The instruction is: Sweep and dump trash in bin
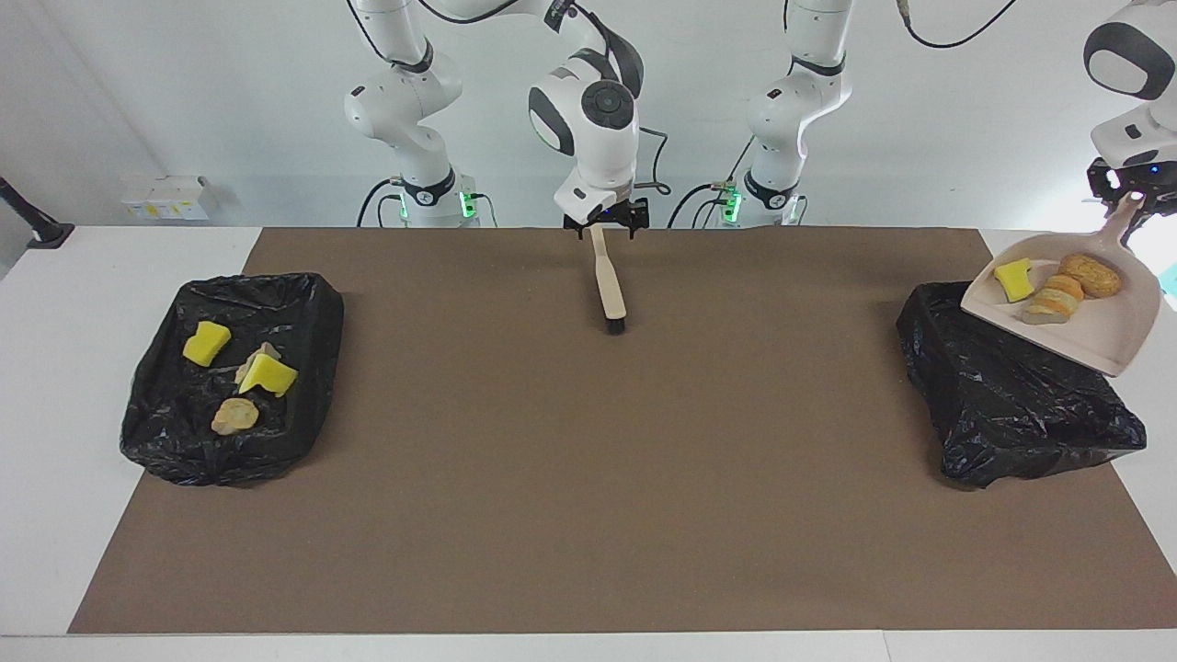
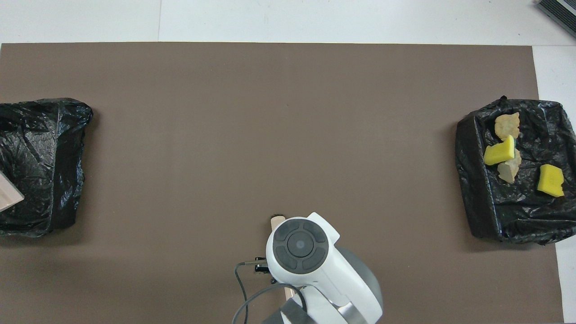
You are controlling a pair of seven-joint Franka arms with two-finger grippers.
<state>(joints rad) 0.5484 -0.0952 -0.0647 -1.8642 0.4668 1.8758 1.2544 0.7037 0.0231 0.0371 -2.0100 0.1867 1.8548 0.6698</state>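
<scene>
**Loaded dustpan hangs at the bin's edge: a spill is the risk**

The trash (image 1: 1053, 294) in play is three scraps, a yellow sponge bit and two bread-like lumps, riding in the dustpan (image 1: 1108, 336). The dustpan is in the air at about three o'clock in the facing view. The scraps sit bunched near its handle end.

The left gripper (image 1: 1129, 195) is clamped narrow on the dustpan's handle and carries it over the twelve-to-one o'clock corner of the bin (image 1: 1011, 405). That black-lined bin stands at the left arm's end of the table. From overhead only a corner of the dustpan shows, at nine o'clock, so most of it seems to overhang the bin's outer rim.

If it tips from here, the scraps could slide off the lip and land on the table instead of in the bag. The rounded lumps would likely roll first.

The right gripper (image 1: 607, 223) is, with fingers spread wide, at the handle end of the brush (image 1: 609, 285), at twelve o'clock on the mat (image 1: 588, 478). It has just let go and is moving up and away.

The second bin (image 1: 317, 313), at nine o'clock, holds four scraps.
</scene>
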